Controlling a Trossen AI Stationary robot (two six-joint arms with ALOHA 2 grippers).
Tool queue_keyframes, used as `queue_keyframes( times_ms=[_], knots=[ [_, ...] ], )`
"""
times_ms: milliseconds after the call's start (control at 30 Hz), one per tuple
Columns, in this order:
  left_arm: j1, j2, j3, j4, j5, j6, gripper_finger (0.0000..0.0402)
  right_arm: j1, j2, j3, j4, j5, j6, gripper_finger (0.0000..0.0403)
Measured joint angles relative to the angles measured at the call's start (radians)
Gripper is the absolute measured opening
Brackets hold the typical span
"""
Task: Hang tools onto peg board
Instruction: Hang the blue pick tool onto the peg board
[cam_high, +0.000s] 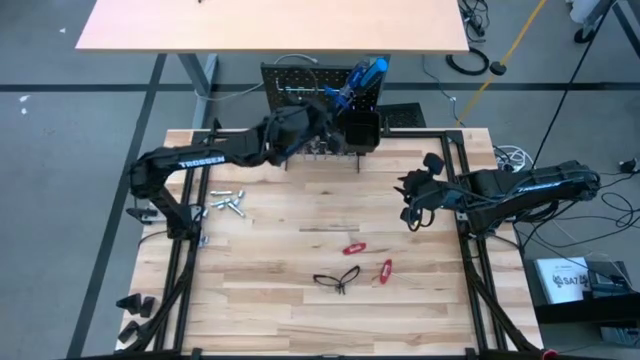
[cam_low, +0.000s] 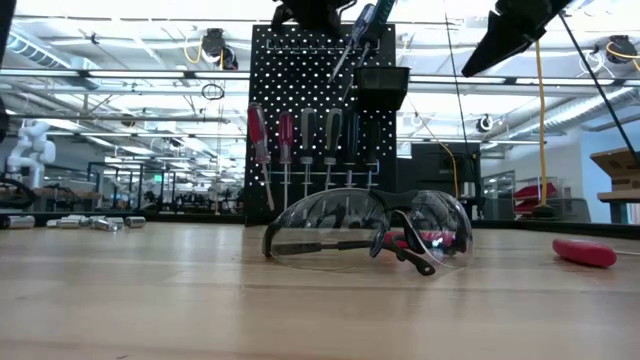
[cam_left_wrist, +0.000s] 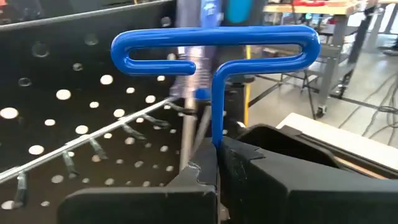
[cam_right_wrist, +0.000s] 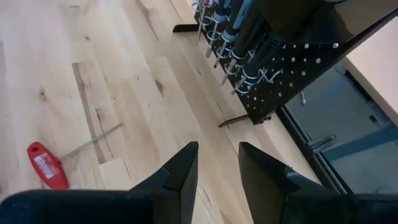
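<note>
The black peg board (cam_high: 310, 85) stands at the table's far edge, with screwdrivers (cam_low: 310, 135) hanging in a row and a square black bin (cam_low: 381, 86) beside blue-handled tools (cam_high: 368, 72). My left gripper (cam_left_wrist: 217, 163) is up at the board beside the bin, shut on a blue T-handle hex key (cam_left_wrist: 214, 53). My right gripper (cam_right_wrist: 217, 163) is open and empty above the table's right side. Black-framed glasses (cam_high: 337, 280) and two red-handled hex keys (cam_high: 353, 248) (cam_high: 386, 270) lie on the table's near middle. Silver metal pieces (cam_high: 225, 203) lie at the left. My left gripper pinches the blue hex key's stem (cam_left_wrist: 216, 127) just below the looped T-handle, between its two fingers. The handle stands clear beyond the fingertips, level, in front of the peg board's face. The key's lower part is hidden between the fingers.
A pale wire rack with hooks (cam_left_wrist: 93, 146) runs along the peg board's face. The black frame rails (cam_high: 185, 250) (cam_high: 470, 260) run along the table's left and right sides. A second tan table (cam_high: 270, 25) stands behind the board.
</note>
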Motion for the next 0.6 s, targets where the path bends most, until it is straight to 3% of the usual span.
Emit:
queue_keyframes(
  times_ms=[433,500,600],
  knots=[
    [-0.021,0.004,0.0,-0.04,-0.006,0.003,0.0002,-0.001,0.001,0.0,0.045,0.011,-0.04,0.0109],
    [-0.058,-0.002,-0.002,-0.058,0.068,0.036,0.0002,-0.006,0.004,0.0,0.108,0.01,-0.027,0.0109],
    [-0.117,-0.03,-0.002,-0.076,0.295,0.079,0.0002,-0.003,0.02,0.0,0.223,-0.004,-0.112,0.0109]
  ],
)
